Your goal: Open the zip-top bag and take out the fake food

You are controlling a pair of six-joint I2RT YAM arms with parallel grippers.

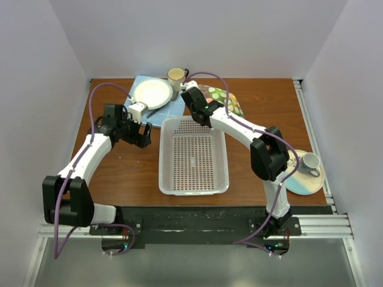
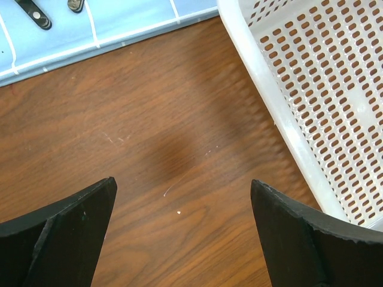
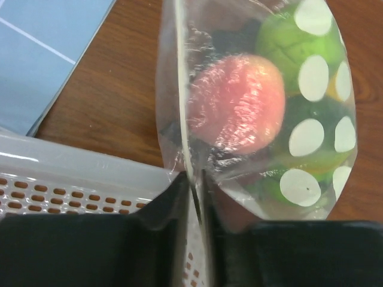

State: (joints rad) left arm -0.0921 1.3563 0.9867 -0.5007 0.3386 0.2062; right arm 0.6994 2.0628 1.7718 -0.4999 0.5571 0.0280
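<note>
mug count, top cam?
2. Cream ceramic mug at the far edge, beside the round white plate; grey-white ceramic mug on the pale round plate at the right side. Others could be hidden from this view.

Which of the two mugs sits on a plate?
The grey mug at the right edge, on a pale plate; the beige mug stands beside the white plate.

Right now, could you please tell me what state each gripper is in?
Left gripper: open, holding nothing.
Right gripper: closed on the edge of the zip-top bag.
</note>
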